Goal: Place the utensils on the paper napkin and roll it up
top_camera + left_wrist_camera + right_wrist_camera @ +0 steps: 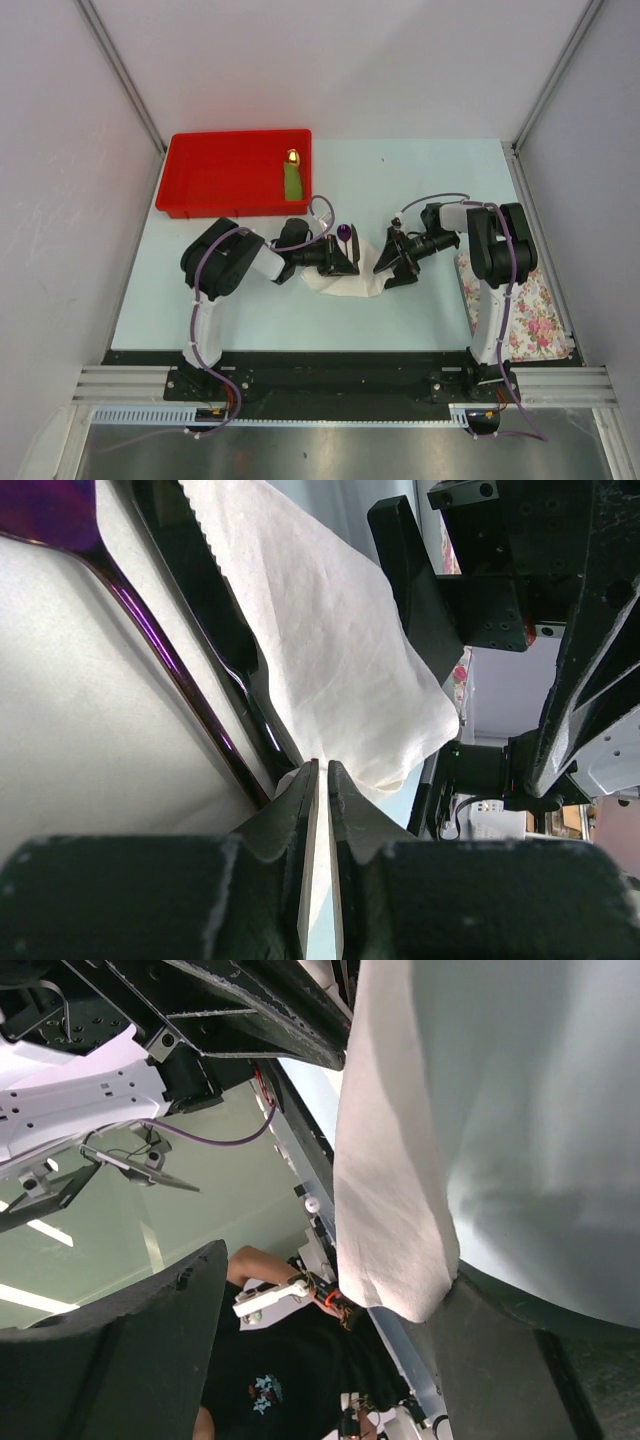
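The white paper napkin (350, 283) lies crumpled at mid-table between both grippers. In the left wrist view the black knife (215, 620) and the dark-handled spoon (165, 665) with its purple bowl (344, 232) lie side by side on the napkin (330, 640), and a fold of it is lifted over the knife. My left gripper (322, 766) is shut on the napkin's edge; it also shows in the top view (345, 262). My right gripper (335, 1270) is wide open, with a hanging napkin fold (390, 1190) against its right finger. It sits at the napkin's right side (393, 262).
A red tray (180, 185) at the back left holds the green piece with a gold tip (292, 180). A pink-and-white flowered cloth (525, 300) lies at the right edge under the right arm. Grey walls enclose the table.
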Controlling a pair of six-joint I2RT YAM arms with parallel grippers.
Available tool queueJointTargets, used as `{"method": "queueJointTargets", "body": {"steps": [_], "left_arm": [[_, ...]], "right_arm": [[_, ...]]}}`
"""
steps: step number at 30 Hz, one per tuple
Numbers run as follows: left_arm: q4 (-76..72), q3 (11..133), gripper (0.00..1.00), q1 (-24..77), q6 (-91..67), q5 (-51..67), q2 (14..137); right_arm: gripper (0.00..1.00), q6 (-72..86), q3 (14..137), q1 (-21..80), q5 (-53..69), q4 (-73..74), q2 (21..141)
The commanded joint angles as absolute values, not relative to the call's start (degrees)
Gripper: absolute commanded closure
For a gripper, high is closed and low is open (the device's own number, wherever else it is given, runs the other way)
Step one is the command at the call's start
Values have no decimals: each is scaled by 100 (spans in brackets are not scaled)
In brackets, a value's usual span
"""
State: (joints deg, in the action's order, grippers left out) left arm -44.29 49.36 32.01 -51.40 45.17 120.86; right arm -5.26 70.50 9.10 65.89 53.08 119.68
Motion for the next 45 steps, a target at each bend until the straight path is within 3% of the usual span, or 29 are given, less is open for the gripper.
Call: {"method": "queueJointTargets", "body": {"steps": [1, 6, 23, 37, 40, 45], "left_arm": [[-4157, 4948, 85, 3190, -4825, 4245, 12199], [-4149, 4957, 85, 3190, -4834, 4254, 12199], [-4280, 4948, 88, 3173, -4878, 4298, 12155], [-4464, 4931, 89, 3138, -5123, 4421, 11840], [-4535, 4896, 85, 3129, -5255, 4473, 11655], [-4290, 4711, 66, 3041, -5142, 4632, 11216]], "right_arm": [[22, -616, 7137, 905, 6680, 5379, 11664], [27, -282, 7075, 809, 6329, 4931, 11444], [87, -27, 7602, 1599, 5634, 4527, 11558], [93, 369, 7691, 2100, 5309, 4061, 11953], [94, 430, 7673, 2109, 5203, 3990, 12014], [94, 457, 7682, 2127, 5063, 3955, 12059]]}}
